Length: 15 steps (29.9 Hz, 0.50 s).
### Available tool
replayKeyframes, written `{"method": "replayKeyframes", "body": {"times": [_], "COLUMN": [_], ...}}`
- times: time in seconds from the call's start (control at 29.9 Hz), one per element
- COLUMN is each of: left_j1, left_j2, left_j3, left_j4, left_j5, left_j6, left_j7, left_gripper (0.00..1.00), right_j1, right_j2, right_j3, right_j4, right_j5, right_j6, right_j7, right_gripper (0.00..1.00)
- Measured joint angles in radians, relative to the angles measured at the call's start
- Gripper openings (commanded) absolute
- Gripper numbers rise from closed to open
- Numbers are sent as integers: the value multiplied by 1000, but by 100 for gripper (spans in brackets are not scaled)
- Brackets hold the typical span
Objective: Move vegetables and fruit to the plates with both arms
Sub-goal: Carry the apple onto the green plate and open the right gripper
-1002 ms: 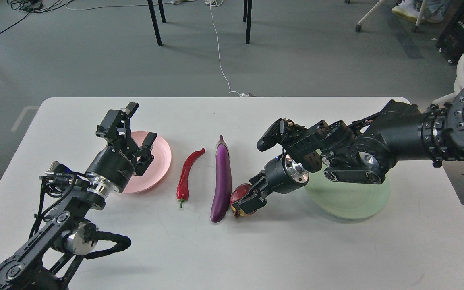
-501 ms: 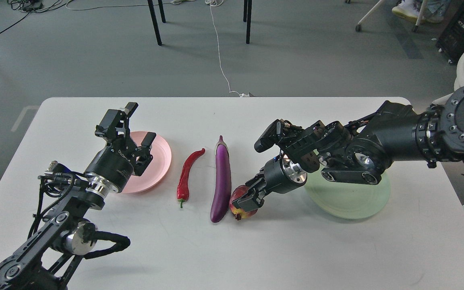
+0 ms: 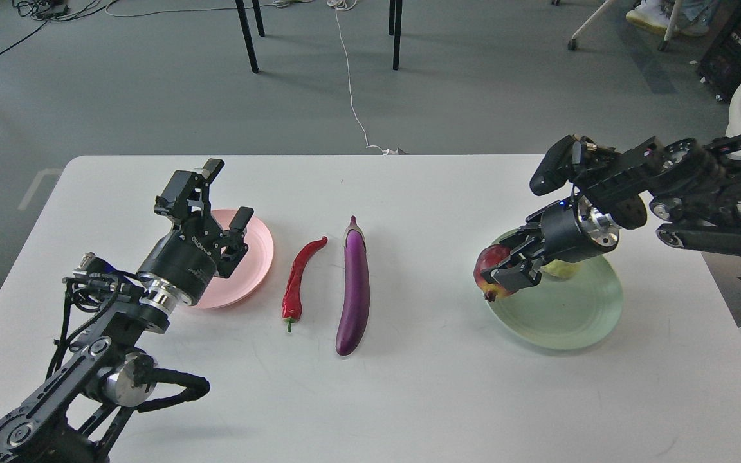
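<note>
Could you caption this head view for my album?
Right gripper carries a dark red fruit over the green plate; eggplant and chili wait.

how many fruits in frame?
2: the dark red fruit in the right gripper over the green plate; a yellow-green fruit on it, mostly hidden.

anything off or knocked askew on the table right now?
Nothing stands out. Chili pepper and eggplant lie side by side, apart. Right gripper holds the dark red fruit at the green plate's left rim.
</note>
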State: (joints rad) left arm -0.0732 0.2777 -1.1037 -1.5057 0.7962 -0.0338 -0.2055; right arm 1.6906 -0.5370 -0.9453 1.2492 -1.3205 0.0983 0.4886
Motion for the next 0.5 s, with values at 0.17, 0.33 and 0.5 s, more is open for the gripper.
{"method": "replayKeyframes", "body": {"times": [0.17,0.33,0.5], "left_j1": [1,0,0], "left_j2": [-2,-6,-4], "left_j3": [7,8,9], "left_j4": [-1,-1,-1], "left_j5": [0,1,2], "left_j6": [0,-1,-2], "left_j7": [0,1,1], "left_gripper": [100,100,100], "right_j1": [-54,-97,-108], "right_j2": [-102,-126,-127], "right_j3": [-21,-10,27], "right_j4": [23,24,19], "right_j5": [-24,-24,-21], "right_j6": [0,-5,-9], "right_j7": [0,0,0], "right_gripper": [54,85,95]}}
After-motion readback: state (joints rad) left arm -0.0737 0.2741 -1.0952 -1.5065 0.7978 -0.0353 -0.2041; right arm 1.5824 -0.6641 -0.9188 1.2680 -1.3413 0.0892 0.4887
